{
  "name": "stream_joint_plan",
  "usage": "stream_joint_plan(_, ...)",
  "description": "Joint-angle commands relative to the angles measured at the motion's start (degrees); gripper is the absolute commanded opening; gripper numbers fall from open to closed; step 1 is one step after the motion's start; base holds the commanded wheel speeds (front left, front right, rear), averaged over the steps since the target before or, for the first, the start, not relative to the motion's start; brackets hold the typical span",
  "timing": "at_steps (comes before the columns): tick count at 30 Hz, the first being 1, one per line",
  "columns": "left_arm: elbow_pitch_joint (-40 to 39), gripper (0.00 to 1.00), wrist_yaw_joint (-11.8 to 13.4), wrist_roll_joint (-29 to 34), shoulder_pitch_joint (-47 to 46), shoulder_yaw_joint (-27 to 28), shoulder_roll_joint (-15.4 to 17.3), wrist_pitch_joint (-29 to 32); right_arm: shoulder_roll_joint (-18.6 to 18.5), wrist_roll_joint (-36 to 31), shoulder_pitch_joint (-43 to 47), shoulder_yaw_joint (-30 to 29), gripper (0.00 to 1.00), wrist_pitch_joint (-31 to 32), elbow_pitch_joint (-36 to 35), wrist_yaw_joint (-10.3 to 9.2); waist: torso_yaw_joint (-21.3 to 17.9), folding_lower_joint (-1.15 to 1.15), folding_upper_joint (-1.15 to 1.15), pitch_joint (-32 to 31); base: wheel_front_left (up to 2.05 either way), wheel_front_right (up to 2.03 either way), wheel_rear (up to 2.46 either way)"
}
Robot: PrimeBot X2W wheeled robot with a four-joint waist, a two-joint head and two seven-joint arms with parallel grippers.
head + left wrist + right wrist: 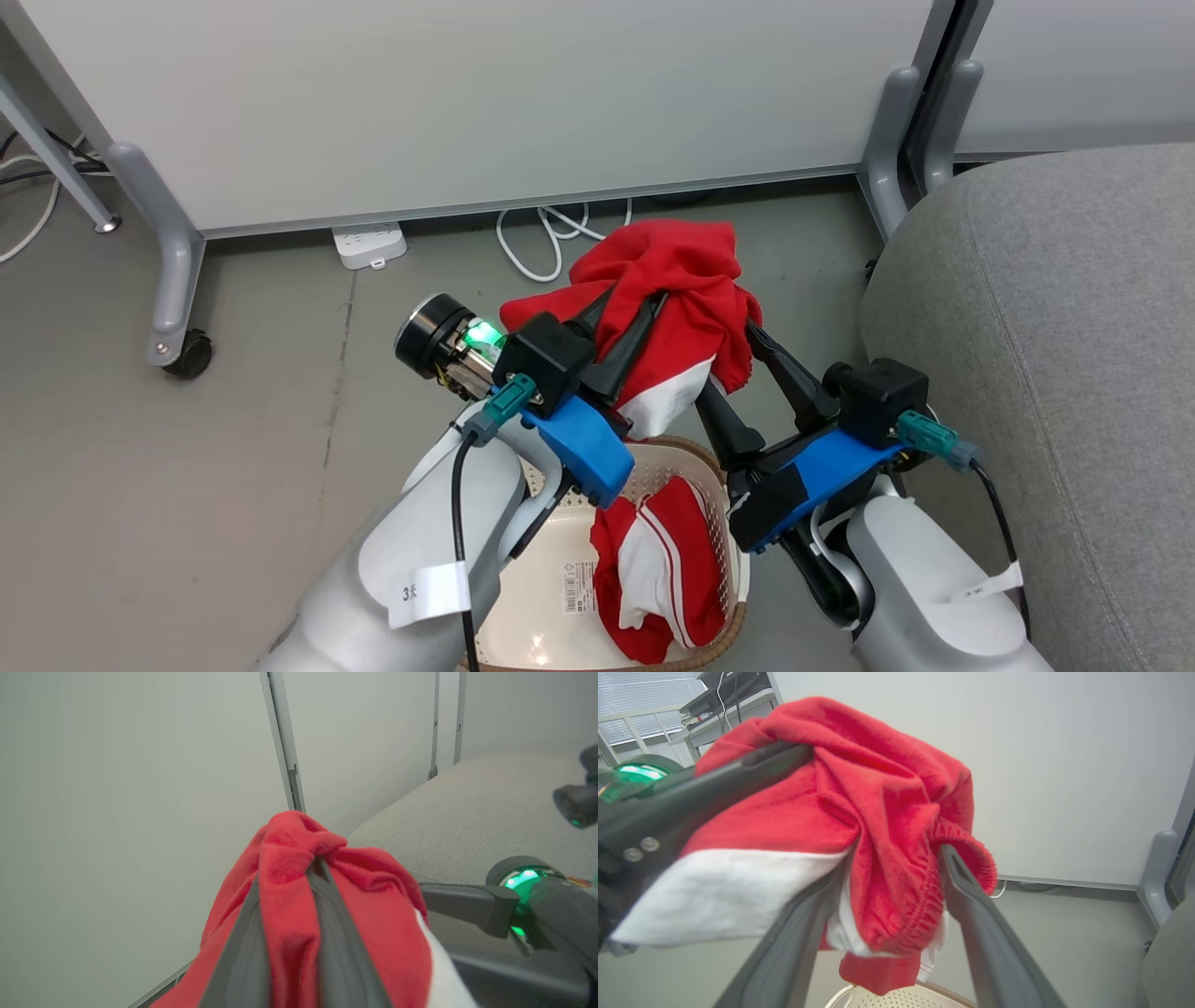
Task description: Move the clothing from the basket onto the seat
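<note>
One red garment (681, 280) is up over the basket (728, 644), pinched in the left gripper (635, 303), right gripper (726, 359) spread round a bunch (can't tell if it's squeezing), so I reckon next it swings right onto the seat (1046, 327); second garment (653, 569) sits in the basket.

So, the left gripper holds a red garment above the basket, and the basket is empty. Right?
Not empty: the head view shows a second red-and-white garment lying in the basket. The left gripper does hold a red garment above it.
</note>
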Motion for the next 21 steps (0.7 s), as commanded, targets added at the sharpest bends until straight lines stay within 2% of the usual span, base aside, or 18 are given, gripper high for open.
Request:
stream_joint_plan(1, -0.24, 0.00, -0.28, 0.24, -0.73, 0.07, -0.18, -0.29, -0.12, 0.29, -1.19, 0.28, 1.00, -0.23, 0.41, 0.03, 0.04, -0.01, 0.00, 0.05, 0.00, 0.00, 0.00)
stream_joint_plan(6, -0.25, 0.00, -0.37, 0.19, -0.88, 0.03, -0.45, -0.29, -0.12, 0.73, -3.25, 1.11, 1.00, -0.22, 3.14, 0.02, 0.17, -0.01, 0.00, 0.27, 0.00, 0.00, 0.00)
stream_joint_plan(7, -0.24, 0.00, -0.41, 0.16, -0.92, 0.05, -0.50, -0.29, -0.12, 0.87, -3.44, 1.28, 0.38, -0.22, 3.77, 0.02, 0.21, -0.01, 0.00, 0.29, 0.00, 0.00, 0.00)
stream_joint_plan(8, -0.24, 0.00, -0.44, 0.13, -0.93, 0.06, -0.55, -0.29, -0.12, 1.06, -3.77, 1.44, 0.23, -0.22, 4.23, 0.03, 0.25, -0.01, 0.00, 0.30, 0.00, 0.00, 0.00)
stream_joint_plan(9, -0.28, 0.00, -0.47, 0.10, -0.91, 0.04, -0.59, -0.29, -0.12, 1.14, -4.09, 1.56, 0.00, -0.22, 4.55, 0.03, 0.29, -0.01, 0.00, 0.31, 0.00, 0.00, 0.00)
stream_joint_plan(21, 0.10, 0.00, -0.52, 0.26, -0.72, 0.58, -0.80, -0.30, -0.11, 2.23, -4.84, 2.17, 0.00, -0.22, 5.10, 0.02, 0.13, -0.01, 0.00, 0.13, 0.00, 0.00, 0.00)
